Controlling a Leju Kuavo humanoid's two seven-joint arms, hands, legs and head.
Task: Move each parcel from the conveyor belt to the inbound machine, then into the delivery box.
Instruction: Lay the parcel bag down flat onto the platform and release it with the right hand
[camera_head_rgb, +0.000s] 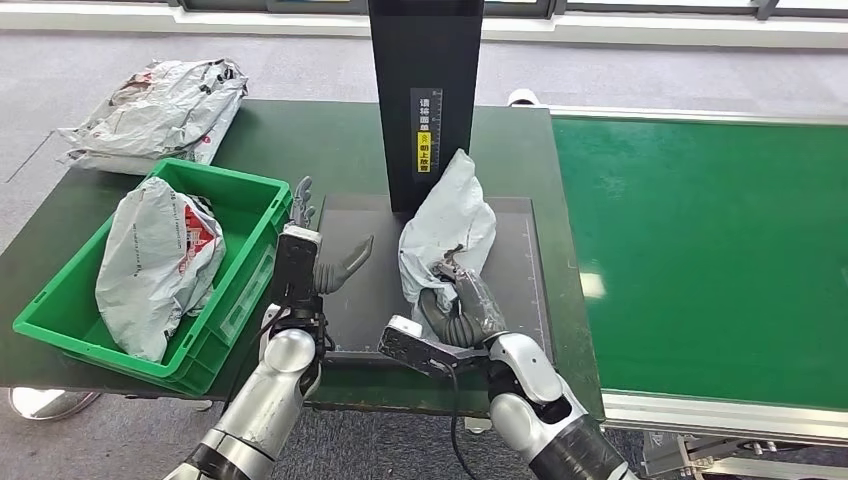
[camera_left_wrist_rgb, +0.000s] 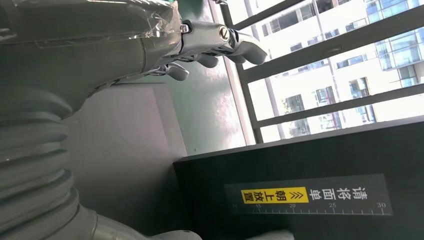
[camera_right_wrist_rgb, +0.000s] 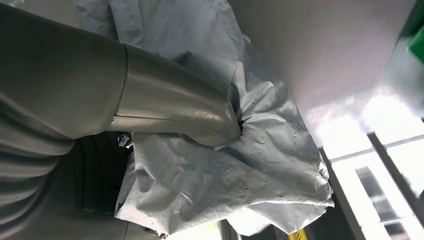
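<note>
A crumpled grey parcel (camera_head_rgb: 448, 227) is held up over the dark platform (camera_head_rgb: 365, 280) of the inbound machine, leaning toward its black upright column (camera_head_rgb: 425, 100). My right hand (camera_head_rgb: 462, 305) grips the parcel's near end; in the right wrist view the thumb (camera_right_wrist_rgb: 180, 107) presses into the grey parcel (camera_right_wrist_rgb: 235, 165). My left hand (camera_head_rgb: 312, 250) hovers over the platform's left part with fingers spread, holding nothing; in the left wrist view its fingers (camera_left_wrist_rgb: 220, 42) are apart. The green delivery box (camera_head_rgb: 255, 215) at left holds another grey parcel (camera_head_rgb: 155, 260). The green conveyor belt (camera_head_rgb: 710, 250) is at right.
More grey parcels (camera_head_rgb: 160, 110) are piled on the dark green table (camera_head_rgb: 300, 130) behind the box. The scanner column carries a yellow label (camera_head_rgb: 424, 150), which also appears as a yellow label (camera_left_wrist_rgb: 275, 195) in the left wrist view. The floor lies beyond the table's edges.
</note>
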